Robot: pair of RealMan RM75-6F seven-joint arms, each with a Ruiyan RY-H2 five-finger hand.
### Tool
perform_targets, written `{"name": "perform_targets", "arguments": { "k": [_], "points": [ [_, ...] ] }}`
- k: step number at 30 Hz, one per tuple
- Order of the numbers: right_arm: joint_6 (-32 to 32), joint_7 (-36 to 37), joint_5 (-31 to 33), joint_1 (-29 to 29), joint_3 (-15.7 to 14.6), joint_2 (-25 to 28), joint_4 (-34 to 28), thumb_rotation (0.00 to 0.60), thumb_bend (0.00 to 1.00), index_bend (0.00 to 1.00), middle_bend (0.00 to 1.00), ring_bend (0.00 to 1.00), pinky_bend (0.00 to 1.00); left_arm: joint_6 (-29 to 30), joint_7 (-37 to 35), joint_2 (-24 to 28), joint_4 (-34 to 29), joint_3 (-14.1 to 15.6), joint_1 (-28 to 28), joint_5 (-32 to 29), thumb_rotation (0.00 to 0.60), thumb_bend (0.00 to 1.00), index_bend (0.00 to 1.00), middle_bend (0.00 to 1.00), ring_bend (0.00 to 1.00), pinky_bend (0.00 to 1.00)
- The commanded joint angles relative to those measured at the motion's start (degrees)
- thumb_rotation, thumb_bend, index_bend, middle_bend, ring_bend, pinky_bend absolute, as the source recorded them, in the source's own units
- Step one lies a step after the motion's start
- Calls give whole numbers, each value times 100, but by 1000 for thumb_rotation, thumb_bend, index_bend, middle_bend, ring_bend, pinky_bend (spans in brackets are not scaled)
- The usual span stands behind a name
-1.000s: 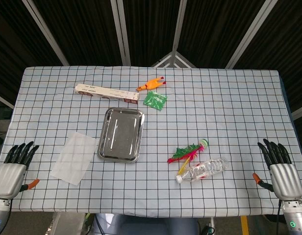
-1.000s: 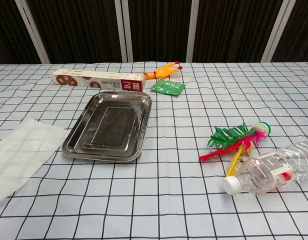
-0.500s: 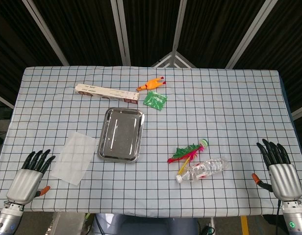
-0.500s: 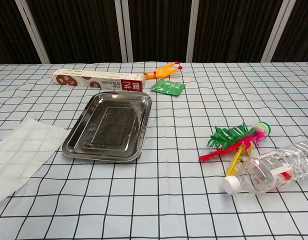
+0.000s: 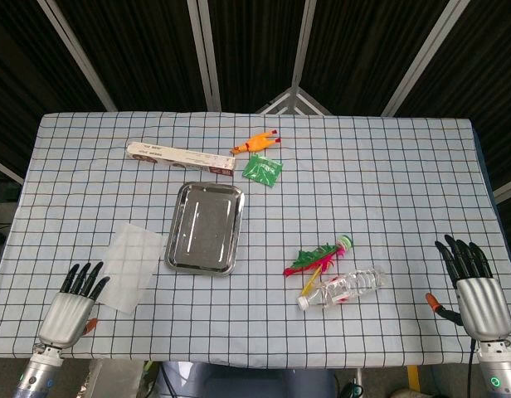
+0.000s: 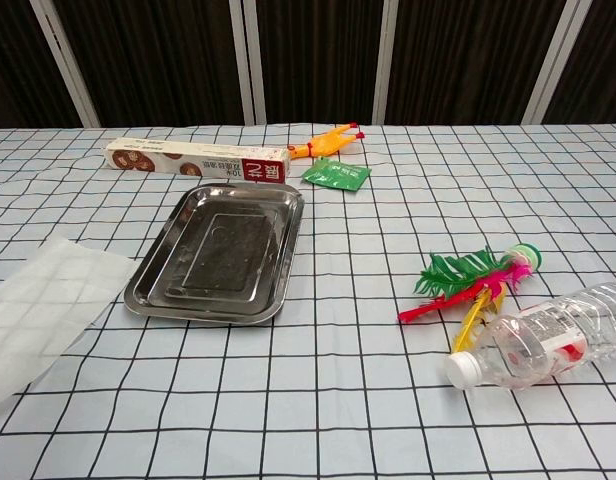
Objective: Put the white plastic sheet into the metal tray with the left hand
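The white plastic sheet [image 5: 126, 267] [image 6: 40, 305] lies flat on the checked cloth, left of the metal tray [image 5: 205, 227] [image 6: 219, 254], which holds nothing. My left hand [image 5: 70, 306] hovers at the table's near left corner, fingers spread and pointing toward the sheet's near corner, holding nothing. At the near right corner my right hand [image 5: 473, 292] stays with its fingers apart and nothing in it. Neither hand shows in the chest view.
A long box [image 5: 180, 157], a yellow rubber chicken [image 5: 255, 143] and a green packet [image 5: 262, 170] lie behind the tray. Coloured feathers [image 5: 318, 256] and a clear bottle [image 5: 343, 288] lie to the right of it.
My left hand has moved right and nearer along the table's front edge, closing on the sheet's near corner. The right hand and all objects have stayed put.
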Motion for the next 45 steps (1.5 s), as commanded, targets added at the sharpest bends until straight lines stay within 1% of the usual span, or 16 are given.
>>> {"name": "perform_targets", "arguments": {
  "k": [1, 3, 13, 22, 28, 34, 37, 40, 43, 45],
  "points": [
    [10, 4, -3, -3, 1, -1, 7, 600, 290, 0, 0, 0, 41, -47, -104, -228, 247, -88, -26, -101, 600, 158, 214, 0, 0, 0],
    [15, 12, -1, -5, 2, -4, 7, 600, 290, 0, 0, 0, 41, -58, -148, -300, 348, -111, -42, -124, 600, 197, 227, 0, 0, 0],
    [17, 26, 2, -8, 2, -6, 2, 600, 290, 0, 0, 0, 41, -85, -343, -685, 844, -151, -127, -134, 600, 252, 255, 0, 0, 0],
    [7, 51, 24, -16, -1, 9, 4, 600, 290, 0, 0, 0, 41, -64, -460, -943, 1093, -240, -222, -167, 600, 292, 267, 0, 0, 0],
    [4, 37, 25, -21, -7, 12, 3, 600, 290, 0, 0, 0, 41, -8, -582, -991, 1078, -295, -267, -188, 600, 300, 273, 0, 0, 0],
    [-8, 26, 45, -20, -1, 8, -6, 600, 289, 0, 0, 0, 41, 98, -586, -879, 906, -267, -302, -100, 600, 312, 286, 0, 0, 0],
    [-10, 22, 39, -22, -8, 13, -14, 600, 290, 0, 0, 0, 41, 68, -576, -879, 891, -299, -325, -146, 600, 341, 306, 0, 0, 0],
    [-6, 22, 40, -24, -6, 16, -21, 600, 290, 0, 0, 0, 40, -3, -559, -917, 931, -333, -361, -204, 600, 364, 348, 0, 0, 0],
    [-20, 32, 58, -22, -2, 17, -18, 600, 289, 0, 0, 0, 41, -52, -601, -982, 996, -379, -407, -256, 600, 376, 412, 0, 0, 0],
    [-27, 33, 65, -20, 0, 18, -14, 600, 289, 0, 0, 0, 41, -53, -617, -1015, 1035, -400, -432, -268, 600, 396, 476, 0, 0, 0]
  ]
}}
